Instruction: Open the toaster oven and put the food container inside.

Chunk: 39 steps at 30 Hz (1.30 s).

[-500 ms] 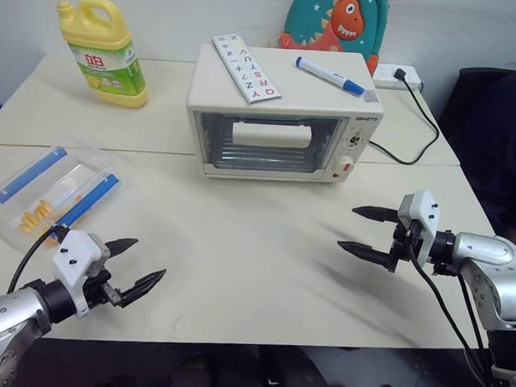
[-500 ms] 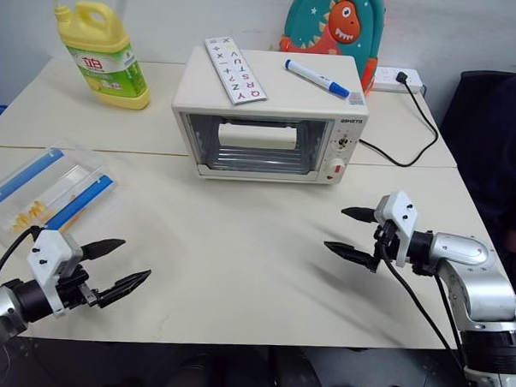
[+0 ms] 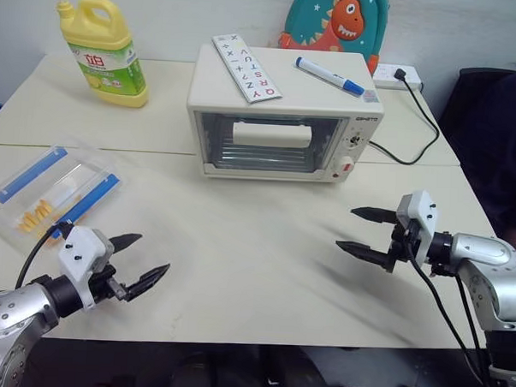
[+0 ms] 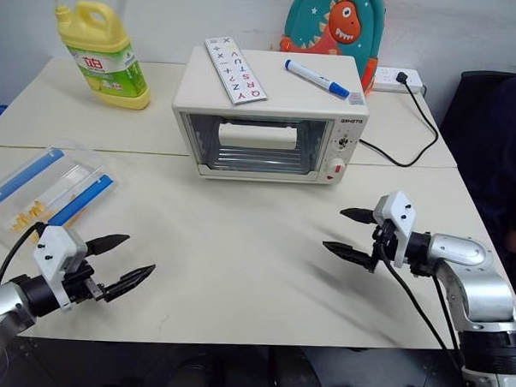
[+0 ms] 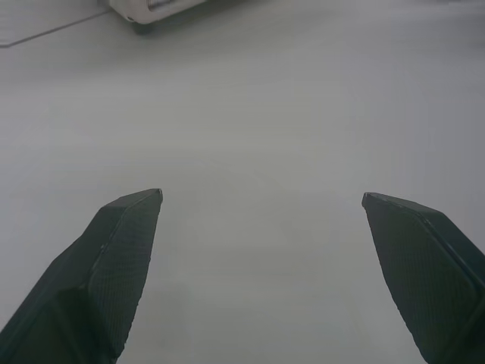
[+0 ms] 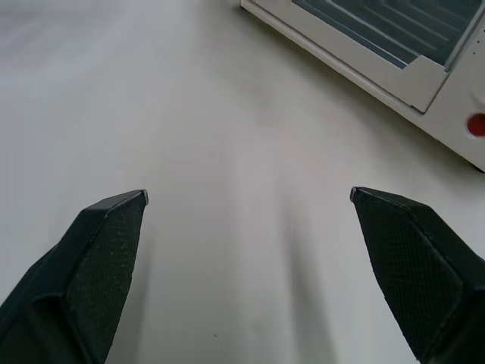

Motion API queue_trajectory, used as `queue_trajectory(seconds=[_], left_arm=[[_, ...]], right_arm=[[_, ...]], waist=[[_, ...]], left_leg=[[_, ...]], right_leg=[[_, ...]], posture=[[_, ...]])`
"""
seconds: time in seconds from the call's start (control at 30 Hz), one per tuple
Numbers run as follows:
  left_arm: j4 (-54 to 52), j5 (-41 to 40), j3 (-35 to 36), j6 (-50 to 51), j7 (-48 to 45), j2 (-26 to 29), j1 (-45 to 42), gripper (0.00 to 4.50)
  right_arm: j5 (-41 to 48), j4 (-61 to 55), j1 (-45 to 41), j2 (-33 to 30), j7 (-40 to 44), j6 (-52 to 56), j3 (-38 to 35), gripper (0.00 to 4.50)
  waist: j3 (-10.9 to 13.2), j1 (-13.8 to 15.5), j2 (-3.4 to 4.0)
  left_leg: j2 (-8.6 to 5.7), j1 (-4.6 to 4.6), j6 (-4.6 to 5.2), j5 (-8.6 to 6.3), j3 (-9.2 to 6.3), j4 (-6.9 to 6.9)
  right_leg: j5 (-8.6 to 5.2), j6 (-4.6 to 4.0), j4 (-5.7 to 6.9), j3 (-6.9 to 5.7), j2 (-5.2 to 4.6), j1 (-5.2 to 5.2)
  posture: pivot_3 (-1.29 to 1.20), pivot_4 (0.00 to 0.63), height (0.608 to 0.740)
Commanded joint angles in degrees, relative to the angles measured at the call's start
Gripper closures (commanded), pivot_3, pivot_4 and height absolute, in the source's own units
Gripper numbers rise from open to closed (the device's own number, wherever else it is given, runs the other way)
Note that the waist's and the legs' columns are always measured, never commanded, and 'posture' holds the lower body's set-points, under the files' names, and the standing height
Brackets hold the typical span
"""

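You see the toaster oven [image 3: 283,117] at the table's [image 3: 255,270] rear centre, a letter chart [image 3: 245,67] and marker [image 3: 329,76] on top; the food container [image 3: 48,193] lies front-left, a jug [image 3: 101,49] behind it.

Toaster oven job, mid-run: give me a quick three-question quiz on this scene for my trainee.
1. True or false: the toaster oven door is shut.
2. Which lies on the oven's roof? A) the yellow detergent jug B) the blue marker C) the food container
3. Fill in: the left gripper and the right gripper are both open and hold ____.

Key:
1. True; the glass door stands upright against the oven's front, its white handle across it.
2. B; the marker lies beside a letter chart. The jug and the container sit on the table.
3. Nothing; both hang over bare tabletop.
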Motion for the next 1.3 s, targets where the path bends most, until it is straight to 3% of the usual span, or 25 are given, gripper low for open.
queue_trajectory(seconds=[0.03, 0.13, 0.37, 0.5, 0.63, 0.73, 0.9, 1.0, 1.3], left_arm=[[-2.0, -5.6, 2.7, 2.6, 1.7, -0.2, -3.6, 0.0], [-4.7, -14.8, 4.6, 7.8, 2.3, 1.6, -8.3, 0.0], [-6.3, -27.8, 6.1, 14.1, 5.0, 7.5, -17.8, 0.0], [-4.8, -23.2, 3.2, 12.5, 5.3, 10.7, -21.4, 0.0], [-1.5, -21.2, 1.7, 11.4, 7.0, 10.2, -25.1, 0.0], [0.0, -20.0, -0.7, 10.6, 7.5, 9.7, -28.6, 0.0], [8.4, -10.8, -8.5, 4.2, 6.9, 8.4, -38.5, 0.0], [15.5, -8.0, -12.9, 1.9, 3.1, 7.6, -45.5, 0.58], [35.5, 4.2, -27.8, -7.9, -13.2, 5.6, -60.5, 3.39]], right_arm=[[2.8, -2.3, -4.0, 1.8, -1.4, 1.8, -0.1, 0.02], [4.7, 0.8, -10.9, 5.8, -3.6, 3.8, 0.0, 0.02], [5.1, 10.4, -24.0, 12.1, -6.2, 5.4, 0.5, 0.02], [4.0, 13.0, -27.8, 14.6, -5.2, 4.4, 2.7, 0.02], [3.5, 12.6, -28.6, 16.1, -4.8, 3.9, 4.3, 0.02], [5.8, 7.4, -26.5, 15.5, -1.8, 5.2, 5.1, 0.02], [10.1, -0.7, -22.3, 14.7, -0.1, 8.5, 4.7, 0.02], [10.1, -4.0, -18.6, 13.8, 0.6, 8.9, 5.6, 0.0], [9.3, -8.3, -12.0, 14.0, -1.8, 8.4, 6.6, 0.0]], waist=[[0.0, -0.1, 0.0], [0.0, -0.5, 0.0], [0.0, -0.2, 0.03], [0.0, -0.3, 0.06], [0.1, -0.2, 0.09], [0.1, -0.2, 0.1], [0.1, 0.0, 0.11], [0.1, -0.2, 0.14], [0.1, -0.4, 0.15]], left_leg=[[0.0, -0.01, 0.0, 0.0, 0.0, 0.01], [0.01, 0.0, -0.01, 0.0, 0.0, 0.03], [0.02, -0.07, -0.05, 0.02, -0.04, 0.09], [0.01, -0.09, -0.06, 0.03, -0.03, 0.16], [0.02, -0.09, -0.22, 0.11, -0.02, 0.16], [0.02, -0.13, -0.22, 0.11, -0.01, 0.16], [0.02, -0.16, -0.25, 0.13, -0.02, 0.16], [0.02, -0.18, -0.26, 0.14, 0.02, 0.15], [0.05, -0.16, -0.41, 0.23, 0.15, 0.17]], right_leg=[[0.0, 0.0, 0.01, 0.0, 0.0, 0.0], [0.0, 0.0, 0.08, 0.0, 0.01, -0.01], [0.0, 0.0, 0.08, -0.04, 0.01, -0.05], [0.0, 0.0, 0.1, -0.05, 0.02, -0.06], [0.0, 0.0, 0.1, -0.05, 0.03, -0.06], [0.0, 0.0, 0.1, -0.05, 0.02, -0.1], [0.0, 0.01, 0.09, -0.06, 0.03, -0.11], [0.0, 0.01, 0.12, -0.04, 0.05, -0.17], [0.0, 0.01, 0.15, 0.02, 0.14, -0.23]], posture=[[0.0, 0.15, 0.74], [0.0, 0.15, 0.74], [0.0, 0.15, 0.74], [0.0, 0.15, 0.74], [0.0, 0.15, 0.74], [0.0, 0.15, 0.74], [0.0, 0.15, 0.74], [0.0, 0.15, 0.74], [0.0, 0.15, 0.74]])
